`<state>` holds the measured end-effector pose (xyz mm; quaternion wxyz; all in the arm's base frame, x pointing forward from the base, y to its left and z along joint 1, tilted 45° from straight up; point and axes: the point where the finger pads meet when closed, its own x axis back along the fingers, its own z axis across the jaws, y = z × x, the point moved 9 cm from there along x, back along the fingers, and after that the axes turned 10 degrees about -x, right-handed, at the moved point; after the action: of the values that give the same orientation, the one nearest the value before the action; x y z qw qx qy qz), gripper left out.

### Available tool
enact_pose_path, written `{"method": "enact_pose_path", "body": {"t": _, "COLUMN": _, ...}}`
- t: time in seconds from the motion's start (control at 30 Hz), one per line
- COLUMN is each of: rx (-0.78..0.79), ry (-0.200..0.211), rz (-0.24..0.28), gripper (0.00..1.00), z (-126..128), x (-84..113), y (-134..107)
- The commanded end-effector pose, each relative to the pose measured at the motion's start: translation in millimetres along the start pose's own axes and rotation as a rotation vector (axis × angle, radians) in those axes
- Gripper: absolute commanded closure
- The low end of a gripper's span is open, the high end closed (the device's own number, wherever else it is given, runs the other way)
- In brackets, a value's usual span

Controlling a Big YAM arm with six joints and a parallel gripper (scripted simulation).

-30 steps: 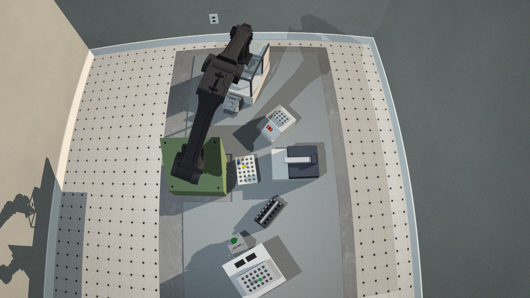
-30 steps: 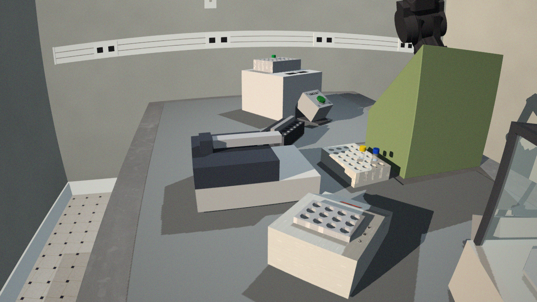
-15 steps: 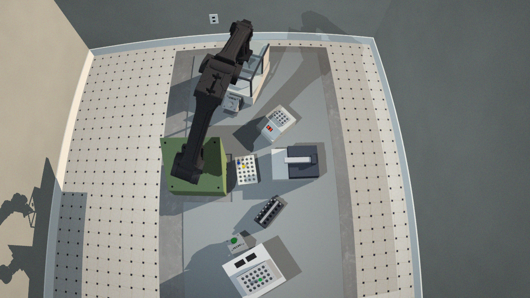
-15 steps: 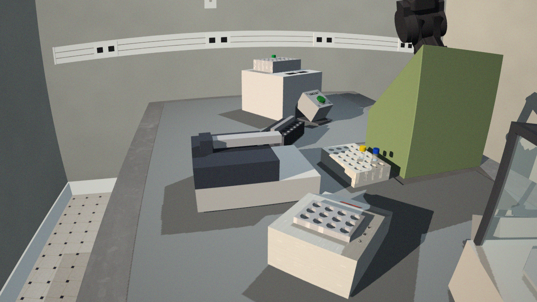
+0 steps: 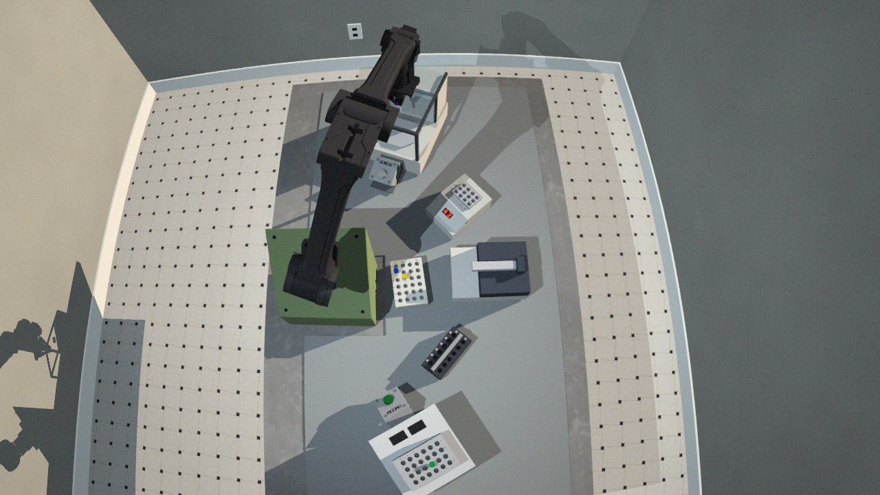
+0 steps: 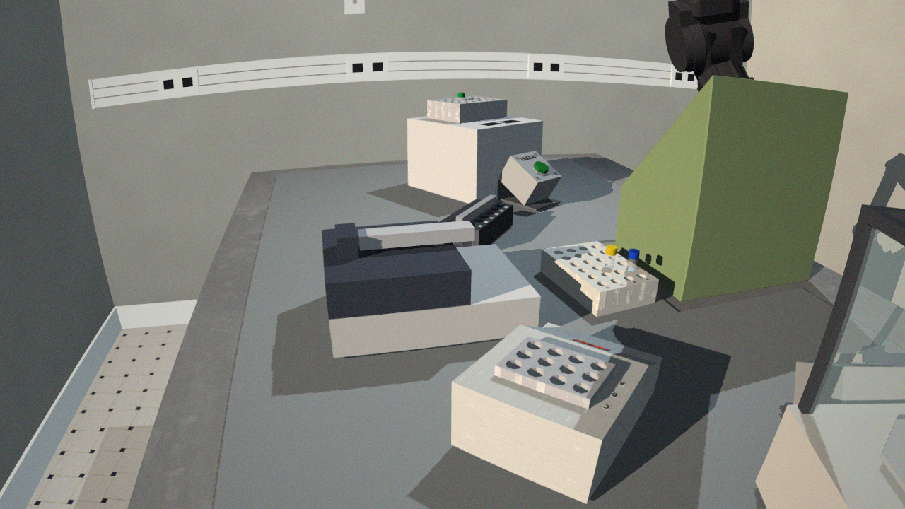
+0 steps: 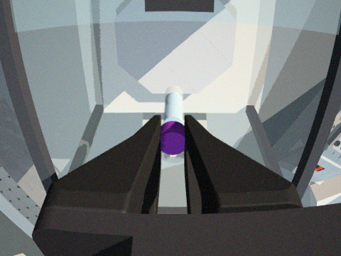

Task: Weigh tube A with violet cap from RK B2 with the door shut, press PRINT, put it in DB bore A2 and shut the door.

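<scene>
My gripper (image 7: 172, 126) is shut on tube A (image 7: 174, 104) at its violet cap (image 7: 172, 138). The tube hangs between the fingertips over the glass box of the balance (image 5: 432, 146) (image 6: 784, 452), with the pale pan (image 7: 199, 60) below and beyond it. The door's dark handle (image 7: 179, 5) shows at the top of the wrist view, with the door slid away. Clearance between tube and pan cannot be judged. PRINT and the lamp are not visible. The dry block (image 5: 444, 225) (image 6: 518, 433) has empty-looking bores.
Rack (image 6: 626, 302) holds blue-capped (image 5: 396, 271) (image 6: 633, 254) and yellow-capped (image 5: 404, 276) (image 6: 611, 250) tubes. A knobbed box (image 5: 384, 173) stands before the balance. Spectrophotometer (image 5: 504, 284) (image 6: 398, 288), magnet block (image 5: 447, 352) and mixer (image 5: 381, 444) (image 6: 442, 151) stand farther right. Dark posts (image 7: 96, 122) (image 7: 261, 133) flank the fingers.
</scene>
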<state>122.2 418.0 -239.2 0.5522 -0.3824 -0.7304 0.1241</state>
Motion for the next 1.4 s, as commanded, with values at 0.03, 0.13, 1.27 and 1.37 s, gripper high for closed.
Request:
{"method": "enact_pose_path", "body": {"t": 0.03, "rx": -0.021, "ry": 0.012, "rz": -0.067, "gripper": 0.91, "z": 1.6, "x": 42.0, "y": 13.4}}
{"method": "enact_pose_path", "body": {"t": 0.13, "rx": -0.021, "ry": 0.011, "rz": -0.066, "gripper": 0.91, "z": 1.9, "x": 46.5, "y": 13.1}}
{"method": "enact_pose_path", "body": {"t": 1.27, "rx": -0.010, "ry": 0.008, "rz": -0.029, "gripper": 0.91, "z": -0.1, "x": 68.4, "y": 7.2}}
{"method": "enact_pose_path", "body": {"t": 1.37, "rx": -0.010, "ry": 0.008, "rz": -0.029, "gripper": 0.91, "z": -0.1, "x": 68.4, "y": 7.2}}
